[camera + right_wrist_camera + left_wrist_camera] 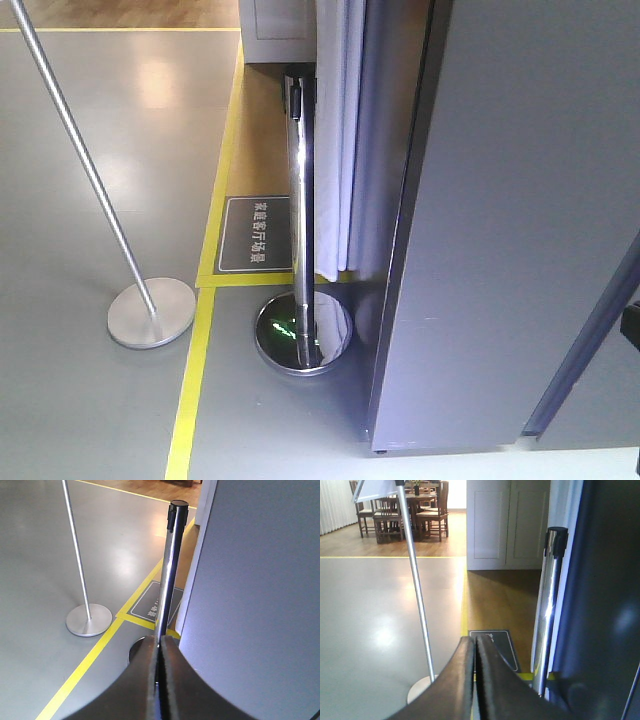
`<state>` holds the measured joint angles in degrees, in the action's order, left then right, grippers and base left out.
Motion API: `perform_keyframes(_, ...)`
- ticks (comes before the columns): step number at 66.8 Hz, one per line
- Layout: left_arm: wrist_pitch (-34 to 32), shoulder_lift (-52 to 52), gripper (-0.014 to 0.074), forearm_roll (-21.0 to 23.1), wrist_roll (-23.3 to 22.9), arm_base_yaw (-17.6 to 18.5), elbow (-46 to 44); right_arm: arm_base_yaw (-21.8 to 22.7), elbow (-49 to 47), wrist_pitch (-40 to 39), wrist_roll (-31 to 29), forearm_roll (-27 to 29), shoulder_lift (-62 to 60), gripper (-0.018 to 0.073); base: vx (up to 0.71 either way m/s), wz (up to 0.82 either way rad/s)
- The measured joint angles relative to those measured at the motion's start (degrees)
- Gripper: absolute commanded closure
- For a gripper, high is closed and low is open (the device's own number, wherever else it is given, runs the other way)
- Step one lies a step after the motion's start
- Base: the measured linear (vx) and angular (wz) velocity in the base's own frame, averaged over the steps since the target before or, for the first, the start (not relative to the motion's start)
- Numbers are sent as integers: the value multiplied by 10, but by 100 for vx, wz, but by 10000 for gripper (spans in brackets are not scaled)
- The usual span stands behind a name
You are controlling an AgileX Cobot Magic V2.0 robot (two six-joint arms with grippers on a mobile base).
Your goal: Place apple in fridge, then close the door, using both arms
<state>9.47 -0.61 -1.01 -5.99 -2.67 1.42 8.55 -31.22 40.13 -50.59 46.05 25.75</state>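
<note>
The apple is out of view in every frame. The fridge shows only as a tall dark grey outer panel (pixel 500 200), filling the right of the front view. It also fills the right of the left wrist view (pixel 607 605) and the right wrist view (pixel 260 580). I cannot tell the door apart from the rest of this panel, and no white interior shows. My left gripper (pixel 475 640) is shut with nothing between its black fingers, and it points at the floor left of the panel. My right gripper (pixel 160 639) is likewise shut and empty, close beside the panel.
A chrome stanchion post (pixel 300 200) with a round mirrored base (pixel 303 333) stands right beside the fridge. A thin pole on a flat disc base (pixel 150 312) stands further left. Yellow floor tape (pixel 195 380), a dark floor sign (pixel 255 233) and a white curtain (pixel 340 140) lie behind.
</note>
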Motion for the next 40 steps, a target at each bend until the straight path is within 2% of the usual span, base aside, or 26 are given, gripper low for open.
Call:
perform_keyframes(28,-14,0,605,-6,0,0,0,0,0,0,0,0,0,562,0,0)
perform_keyframes(40,-40,0,605,-6,-1,0,0,0,0,0,0,0,0,562,0,0)
